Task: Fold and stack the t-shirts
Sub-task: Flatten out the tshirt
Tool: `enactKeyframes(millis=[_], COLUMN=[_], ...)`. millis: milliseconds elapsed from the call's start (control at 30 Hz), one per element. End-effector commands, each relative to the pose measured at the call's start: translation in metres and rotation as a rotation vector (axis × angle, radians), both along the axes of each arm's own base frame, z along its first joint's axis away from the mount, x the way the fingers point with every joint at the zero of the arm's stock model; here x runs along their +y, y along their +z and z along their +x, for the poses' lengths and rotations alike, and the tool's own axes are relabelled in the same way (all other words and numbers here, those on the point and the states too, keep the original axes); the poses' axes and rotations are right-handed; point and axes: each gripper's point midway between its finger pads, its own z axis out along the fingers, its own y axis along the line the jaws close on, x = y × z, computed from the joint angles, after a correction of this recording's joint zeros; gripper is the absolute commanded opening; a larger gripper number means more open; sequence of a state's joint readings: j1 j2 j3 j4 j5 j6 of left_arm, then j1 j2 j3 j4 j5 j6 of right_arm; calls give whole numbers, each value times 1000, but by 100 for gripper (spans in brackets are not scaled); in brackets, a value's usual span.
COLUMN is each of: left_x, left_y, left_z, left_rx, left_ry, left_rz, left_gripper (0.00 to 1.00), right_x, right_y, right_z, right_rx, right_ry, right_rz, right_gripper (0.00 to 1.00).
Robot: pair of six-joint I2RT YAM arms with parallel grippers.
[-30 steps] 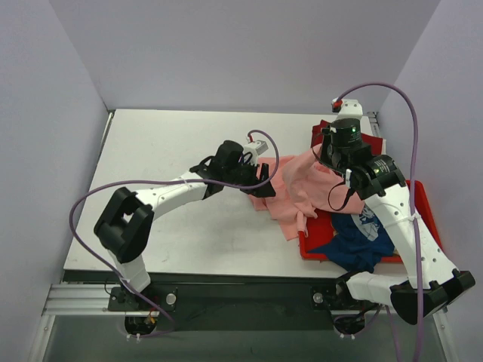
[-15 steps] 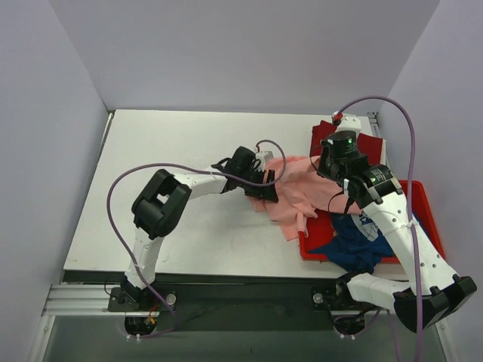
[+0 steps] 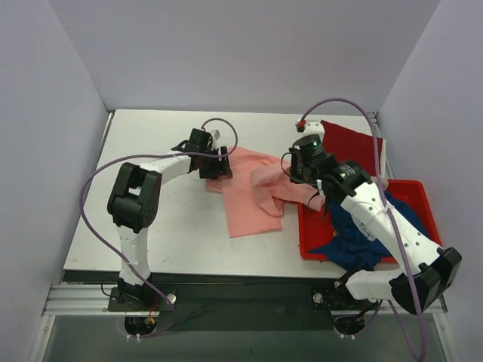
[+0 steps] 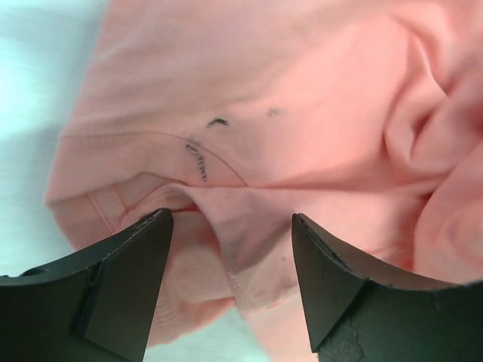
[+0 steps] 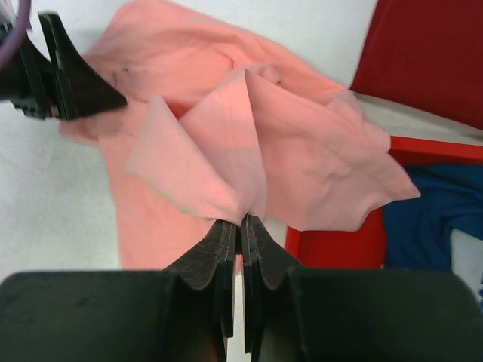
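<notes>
Over the last second the salmon-pink t-shirt (image 3: 253, 200) is being dragged left from the red tub (image 3: 306, 245) onto the table (image 3: 166, 226) at mid-frame, where the left pincer (image 4: 230, 226) is gaping open over its edge and the right pincer (image 5: 241, 224) is pinching a fold, so spreading is starting, with three shirts counted: this one, one dark red t-shirt (image 3: 351, 143) and one navy t-shirt (image 3: 362, 234).

A: Where is the salmon-pink t-shirt (image 3: 249, 204)?
B: Crumpled on the table (image 3: 166, 226), its right side bunched up at the right gripper (image 3: 296, 178), just beside the red tub (image 3: 417, 190).
A: And the left gripper (image 3: 219, 167)?
B: At the shirt's far left corner.
A: The others?
B: The navy t-shirt (image 3: 362, 235) is heaped in the tub, spilling over its near edge. The dark red t-shirt (image 3: 351, 143) lies behind the tub.
</notes>
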State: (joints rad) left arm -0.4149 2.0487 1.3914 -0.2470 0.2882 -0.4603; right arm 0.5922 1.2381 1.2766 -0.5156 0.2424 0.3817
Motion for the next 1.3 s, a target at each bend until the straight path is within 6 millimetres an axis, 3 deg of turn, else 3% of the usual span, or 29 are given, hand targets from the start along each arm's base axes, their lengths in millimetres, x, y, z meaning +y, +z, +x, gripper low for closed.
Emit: enactKeyframes(millis=[0,33,67,133,167,267,300,367,500,533,600,633,767,900,1267], left_x=[59,66,78,91,93,91,90,91,103,105,106,106,101,97,83], left_y=[-26,-26,-13,-13,4,39,63,83,117,92,83,59,43,33,1], left_z=[10,18,40,52,69,83,85,80,28,0,-35,-63,-116,-137,-147], left_rx=[26,12,-29,-29,-77,-179,-223,-250,-262,-191,-120,-47,26,79,202], left_ry=[56,60,99,104,117,86,91,100,151,130,116,84,42,46,-1], left_rz=[256,282,293,328,330,334,321,307,313,342,343,364,394,395,460], left_gripper=[76,76,76,76,76,77,77,79,79,77,68,65,62,60,52], right_x=[31,37,43,51,53,53,53,53,52,52,51,51,51,51,49], right_y=[3,-1,-2,-6,-7,-13,-14,-16,-21,-23,-23,-23,-25,-34,-43], right_z=[6,9,9,11,12,13,13,13,12,13,13,14,15,12,9], right_rx=[-5,6,15,30,33,44,48,52,69,74,77,81,92,117,144], right_ry=[49,58,77,98,106,114,117,118,107,104,99,99,89,88,86], right_rz=[59,60,68,63,60,40,36,34,33,36,33,37,46,52,53], right_gripper=[0,0,0,0,0,0,0,0,0,0,0,0,0,0,0])
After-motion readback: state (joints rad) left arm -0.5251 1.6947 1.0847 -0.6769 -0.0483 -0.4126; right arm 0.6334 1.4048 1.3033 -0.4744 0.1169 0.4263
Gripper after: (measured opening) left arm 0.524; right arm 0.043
